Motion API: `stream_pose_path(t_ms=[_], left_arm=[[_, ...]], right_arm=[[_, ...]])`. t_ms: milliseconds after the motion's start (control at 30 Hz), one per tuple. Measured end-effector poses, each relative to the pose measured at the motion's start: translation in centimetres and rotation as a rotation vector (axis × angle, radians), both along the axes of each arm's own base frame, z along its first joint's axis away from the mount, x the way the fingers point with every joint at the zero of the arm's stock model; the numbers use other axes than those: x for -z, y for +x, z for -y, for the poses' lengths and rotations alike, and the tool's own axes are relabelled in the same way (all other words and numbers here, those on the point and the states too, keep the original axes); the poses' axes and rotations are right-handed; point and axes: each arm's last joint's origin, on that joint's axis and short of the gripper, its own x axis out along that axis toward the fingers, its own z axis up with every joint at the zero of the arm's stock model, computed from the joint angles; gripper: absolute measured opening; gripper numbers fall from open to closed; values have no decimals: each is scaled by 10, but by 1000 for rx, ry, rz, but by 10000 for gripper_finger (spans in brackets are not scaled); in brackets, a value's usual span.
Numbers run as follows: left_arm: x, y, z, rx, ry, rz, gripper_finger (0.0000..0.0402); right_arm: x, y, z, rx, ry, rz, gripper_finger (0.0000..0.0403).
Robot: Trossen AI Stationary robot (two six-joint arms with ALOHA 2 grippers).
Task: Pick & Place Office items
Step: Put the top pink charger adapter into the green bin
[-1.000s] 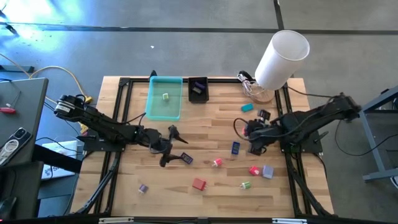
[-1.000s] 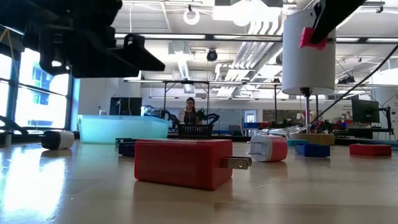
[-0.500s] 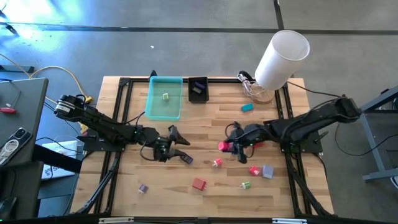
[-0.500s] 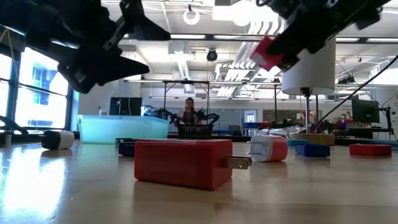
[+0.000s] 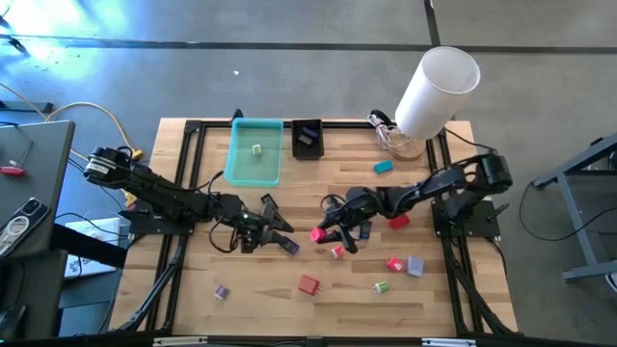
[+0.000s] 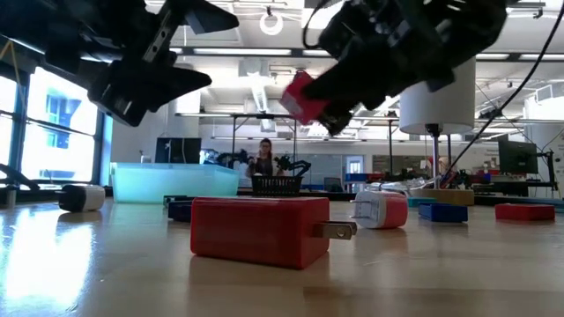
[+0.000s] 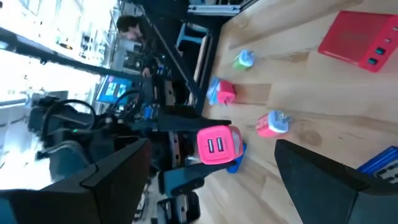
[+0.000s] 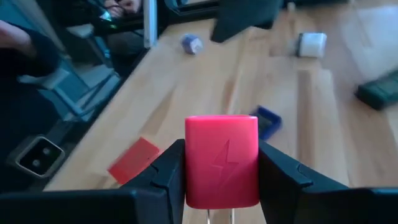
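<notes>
Item: pink charger [image 8: 221, 158], a small rigid plastic block with a lightning mark; judged light, smooth-sided and liable to slip.

Location: held above mid-desk [image 5: 318, 198], clear of the wood.

Right claw [image 5: 319, 234]: partly closed, fingers clamping the charger's two flat sides, prongs toward the wrist.

Left claw [image 5: 273, 224]: fully spread, empty, well above a blue piece [image 5: 289, 246].

Handling note: grip the broad flat faces, not the prongs.

Other stock: red charger [image 5: 308, 284] and teal tray [image 5: 254, 151].
</notes>
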Motion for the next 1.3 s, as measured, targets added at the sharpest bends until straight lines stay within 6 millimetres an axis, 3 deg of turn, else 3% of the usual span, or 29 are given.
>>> stream_pose_path(t_ms=[233,433,633,800,1100,1300], left_arm=[[0,1,-3,-8,-51,-15,336],[0,0,-1,-70,-184,-50,336],[0,-3,14,-120,-255,-60,336],[-12,2,14,-204,-377,-29,336],[-20,10,14,-181,-373,-13,336],[-12,23,16,-193,-385,-56,336]], right_arm=[[-16,30,-1,-55,19,19,136],[-26,42,-1,-26,5,-15,136],[-25,42,-1,-6,-5,-43,136],[-24,42,2,6,-10,-62,136],[-24,42,2,6,-9,-60,136],[-23,42,2,5,-9,-67,136]])
